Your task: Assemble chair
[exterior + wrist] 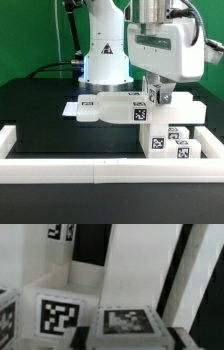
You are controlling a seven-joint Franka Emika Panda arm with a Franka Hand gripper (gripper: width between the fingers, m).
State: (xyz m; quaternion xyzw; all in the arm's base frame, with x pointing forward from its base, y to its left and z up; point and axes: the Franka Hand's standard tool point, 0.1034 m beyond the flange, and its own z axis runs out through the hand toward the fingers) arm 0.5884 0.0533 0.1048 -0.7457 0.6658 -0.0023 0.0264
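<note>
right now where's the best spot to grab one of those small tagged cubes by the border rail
Take the nearest small cube by its two opposite side faces, coming straight down from above once the way is clear. The big white piece overhangs its top, while a neighbouring cube and the border rail crowd it low down, so a sideways approach looks blocked. The end effector, shut on a chair piece, would probably need to release that first.

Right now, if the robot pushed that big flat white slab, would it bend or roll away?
Probably neither. The flat white slab looks thick and chunky, so it likely stays stiff. It sits raised above the black table, so it should slide or tip rather than roll. Its smooth plastic may be a bit slippery.
</note>
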